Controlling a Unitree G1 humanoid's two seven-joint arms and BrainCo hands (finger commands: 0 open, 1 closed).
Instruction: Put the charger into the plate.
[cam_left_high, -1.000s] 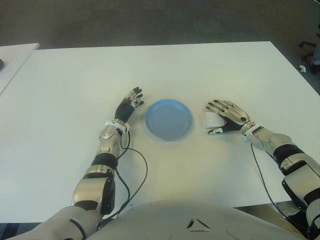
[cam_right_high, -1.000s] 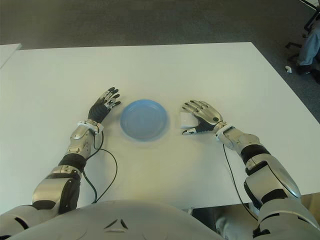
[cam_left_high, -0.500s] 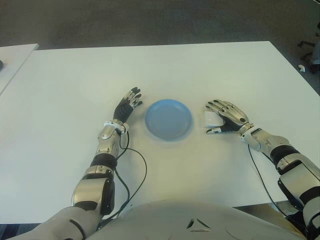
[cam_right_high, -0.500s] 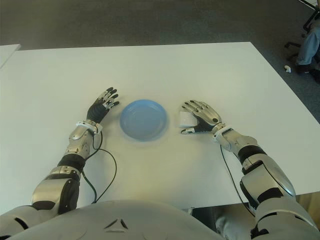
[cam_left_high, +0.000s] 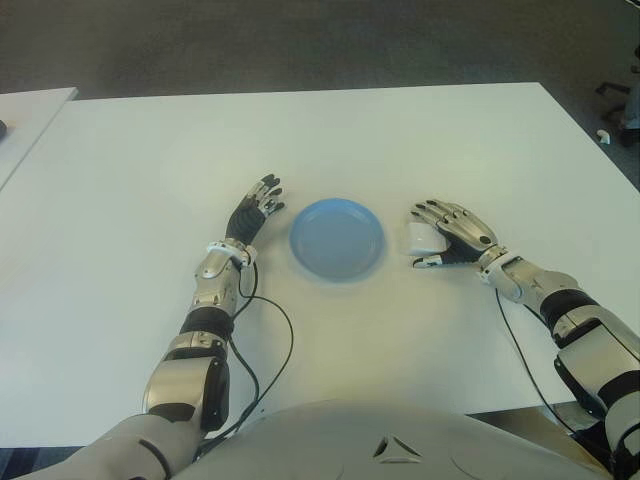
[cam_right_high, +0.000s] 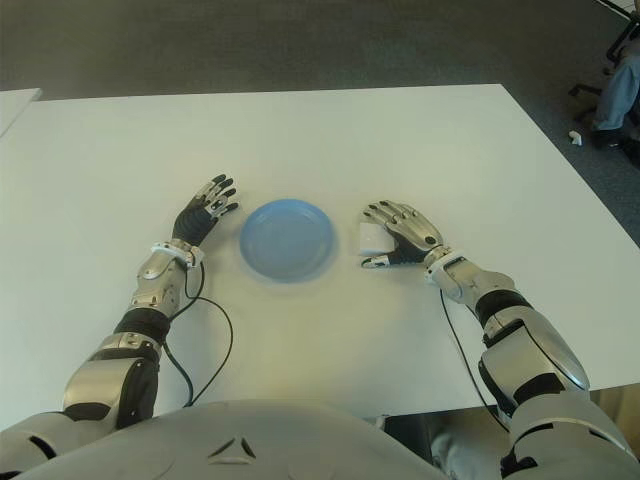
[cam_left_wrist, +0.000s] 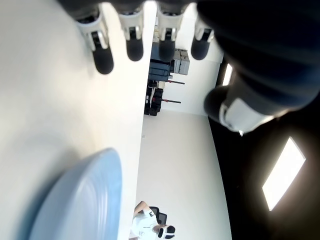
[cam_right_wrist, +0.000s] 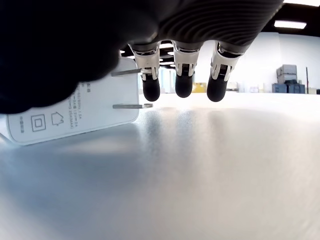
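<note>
A round blue plate (cam_left_high: 337, 238) lies in the middle of the white table (cam_left_high: 400, 140). Just right of it lies a small white charger (cam_left_high: 418, 238). My right hand (cam_left_high: 452, 232) hovers over the charger's right side, fingers spread above it and thumb low at its near edge. In the right wrist view the charger (cam_right_wrist: 75, 117) rests flat on the table, prongs pointing out under the fingertips (cam_right_wrist: 183, 85), which do not clasp it. My left hand (cam_left_high: 258, 204) shows left of the plate with fingers straight and holds nothing.
A black cable (cam_left_high: 275, 345) loops on the table beside my left forearm. Another white table (cam_left_high: 30, 110) stands at the far left across a narrow gap. A chair base (cam_left_high: 615, 100) shows on the dark floor past the table's right edge.
My right wrist is still where it was, the hand staying over the charger. The charger, the plate and the left hand sit almost where they were.
</note>
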